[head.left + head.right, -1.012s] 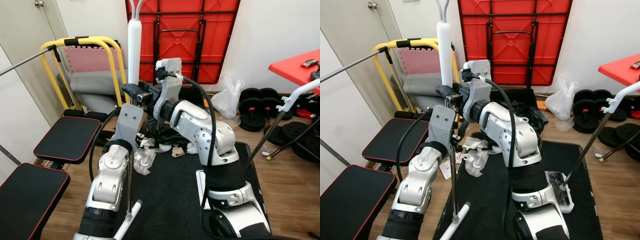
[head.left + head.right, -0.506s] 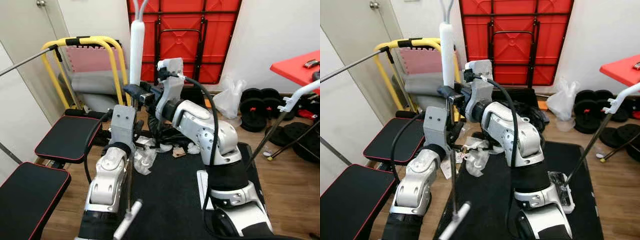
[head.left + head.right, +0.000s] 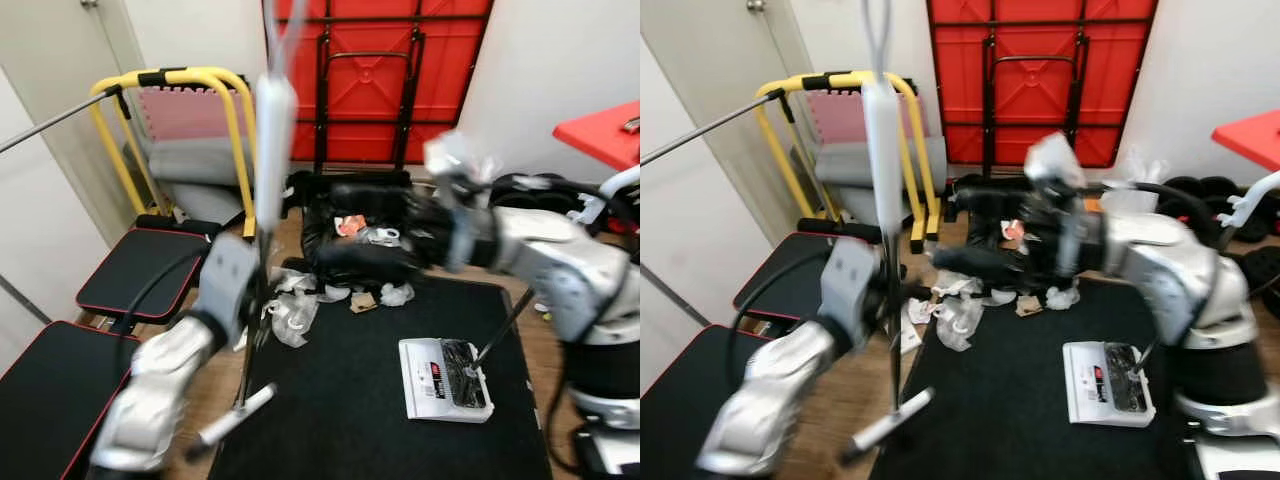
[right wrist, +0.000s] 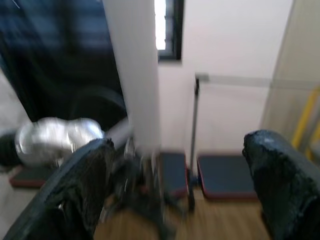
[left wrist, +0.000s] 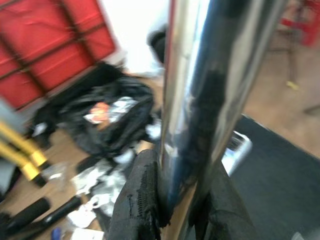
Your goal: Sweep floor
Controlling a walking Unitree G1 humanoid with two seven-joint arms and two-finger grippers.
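Letting go of the broom [image 3: 268,170], the robot's right hand [image 4: 175,185] has pulled away from the white grip it held a second ago and is now held open, blurred, in front of the black bag [image 3: 350,215] by the red folded table [image 3: 375,80]. In its wrist view the two black fingers [image 4: 80,185] stand wide apart with nothing between them, the white grip apart from them and further off. The left hand [image 5: 172,200] is clenched on the broom's shiny metal pole, high on the shaft, fingers [image 5: 140,200] pressed to either side of it.

The broom stands nearly upright, just left of the black mat [image 3: 380,400], its white grip rising above the left arm and its lower end angled out over the wooden floor [image 3: 215,385] at the mat's edge. Crumpled paper and plastic scraps [image 3: 290,310] lie scattered on the mat's far corner, between the broom and the bag, near the pole but not touching it. A white dustpan [image 3: 442,378] with a long handle rests on the mat to the right, well apart from the litter.

With one hand now carrying the broom, the sweeping looks barely begun: the scraps are loose and the dustpan holds none that can be made out. The right arm's swing suggests a change of grip or a reach for the dustpan handle.
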